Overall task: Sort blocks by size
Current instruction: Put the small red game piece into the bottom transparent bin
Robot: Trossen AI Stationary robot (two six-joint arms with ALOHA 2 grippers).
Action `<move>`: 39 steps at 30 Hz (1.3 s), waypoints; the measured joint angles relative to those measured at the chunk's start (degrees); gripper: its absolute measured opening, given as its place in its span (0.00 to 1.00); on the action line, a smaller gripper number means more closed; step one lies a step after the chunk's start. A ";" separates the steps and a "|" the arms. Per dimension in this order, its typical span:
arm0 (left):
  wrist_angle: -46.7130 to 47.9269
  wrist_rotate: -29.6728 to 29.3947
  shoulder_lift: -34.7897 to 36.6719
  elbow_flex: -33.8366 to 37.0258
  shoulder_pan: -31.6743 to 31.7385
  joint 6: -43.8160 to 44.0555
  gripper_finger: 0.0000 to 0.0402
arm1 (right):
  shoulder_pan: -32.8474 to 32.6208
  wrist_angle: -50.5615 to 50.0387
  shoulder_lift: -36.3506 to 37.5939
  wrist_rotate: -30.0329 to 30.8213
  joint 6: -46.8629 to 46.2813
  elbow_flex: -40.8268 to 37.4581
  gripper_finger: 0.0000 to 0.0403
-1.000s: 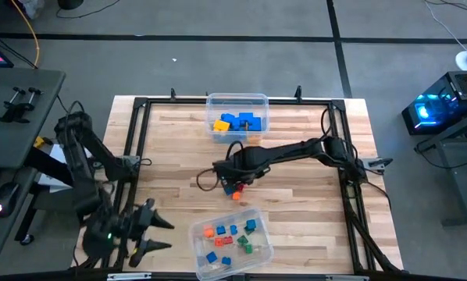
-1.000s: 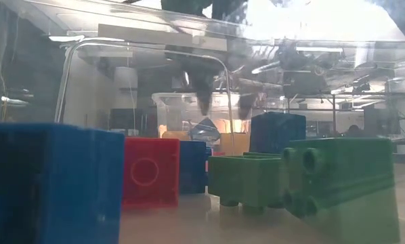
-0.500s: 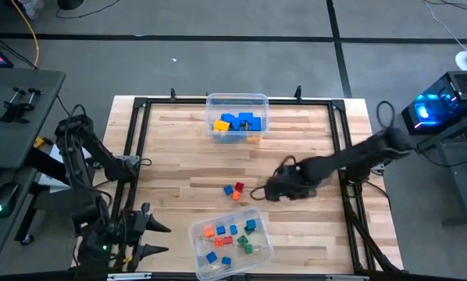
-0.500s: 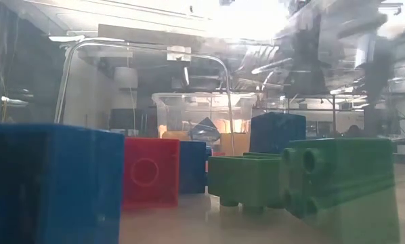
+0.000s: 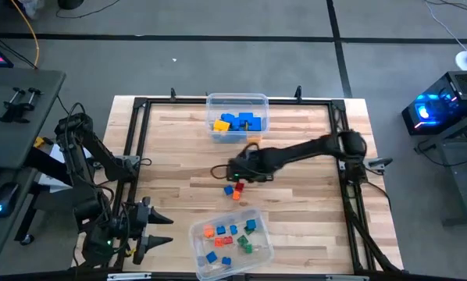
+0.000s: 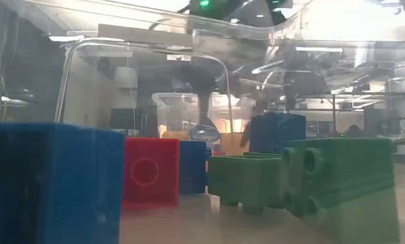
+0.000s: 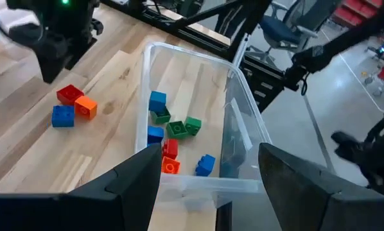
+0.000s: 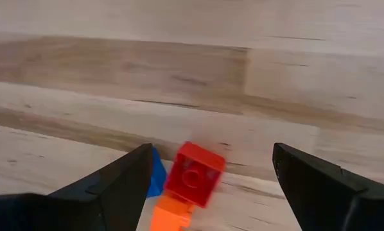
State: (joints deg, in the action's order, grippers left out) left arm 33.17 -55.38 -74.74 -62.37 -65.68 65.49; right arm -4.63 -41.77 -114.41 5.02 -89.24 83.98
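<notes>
Three small loose blocks lie flat on the wooden table, touching one another: red [image 8: 193, 173], orange [image 8: 169, 217] and blue [image 8: 157, 181], also in the high view [image 5: 232, 190]. My right gripper [image 8: 211, 154] [image 5: 235, 176] hangs just above them, open and pointing down, with the red block between its fingers but untouched. Several small cubes [image 7: 173, 131] lie in the near clear bin [image 5: 258, 248]. Larger blue and yellow blocks [image 5: 237, 122] rest in the far clear bin [image 5: 262, 100]. My left gripper [image 7: 210, 151] [image 5: 163, 230] waits open at the near left, facing the near bin.
A black metal frame [image 5: 140, 105] runs around the wooden table top. Bare wood lies between the two bins to the left and right of the loose blocks. In the low view, blue [image 6: 50, 183], red [image 6: 152, 173] and green [image 6: 338, 183] cubes fill the foreground.
My right gripper has swung away toward the table's right edge and come back, lower, over the three loose blocks, rolling its wrist on the way. The loose blocks lie where they were.
</notes>
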 joint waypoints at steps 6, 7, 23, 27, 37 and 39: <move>-0.09 -0.09 0.00 0.00 0.43 0.51 0.60 | 0.46 -10.45 -7.87 -2.53 3.05 9.86 0.78; -0.14 -0.10 0.00 0.00 0.43 0.50 0.60 | 0.39 -11.59 -8.45 -2.52 2.67 10.24 0.78; -0.05 -0.10 0.00 0.00 0.41 0.41 0.60 | -1.94 -14.51 -6.31 -1.38 5.56 9.66 0.78; 0.17 -0.01 0.00 0.00 0.41 -0.11 0.60 | -3.13 -16.03 -5.23 -4.13 16.00 9.71 0.78; 0.42 0.31 0.00 0.01 0.42 -1.19 0.60 | -4.94 -18.09 -4.00 -9.16 60.18 9.71 0.78; 0.41 0.29 0.00 0.00 0.43 -0.99 0.60 | -4.93 -16.21 -4.00 -8.92 65.06 9.71 0.78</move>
State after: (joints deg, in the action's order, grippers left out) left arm 33.57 -55.09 -74.74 -62.37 -65.25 64.50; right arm -9.56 -57.98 -118.41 -3.90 -24.18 93.69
